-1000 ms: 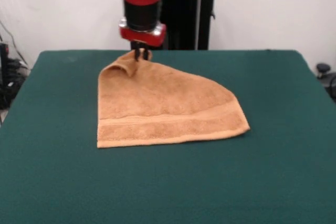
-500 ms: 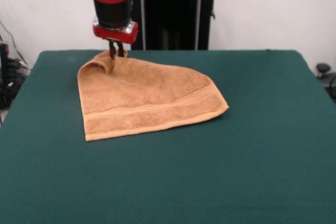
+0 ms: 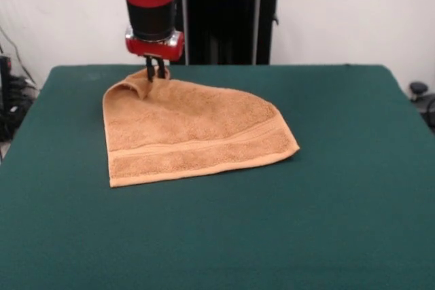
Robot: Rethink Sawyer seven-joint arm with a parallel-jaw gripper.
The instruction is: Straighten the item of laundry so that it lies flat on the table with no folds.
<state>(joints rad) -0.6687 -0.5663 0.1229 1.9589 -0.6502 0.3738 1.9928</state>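
A white wall [image 3: 353, 11] behind; dark cables [image 3: 13, 93] at left; a black caster [image 3: 418, 89] at right.

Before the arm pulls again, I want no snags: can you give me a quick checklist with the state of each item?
1. Gripper at the towel's far peak, shut on the cloth: ok.
2. Towel lying flat: not ok, the far part is gathered into a raised peak with a curled fold.
3. Near edge with its stripe resting on the table: ok.
4. Room on the green top around the towel to spread it: ok.
5. Hidden layers folded under the towel: cannot tell.
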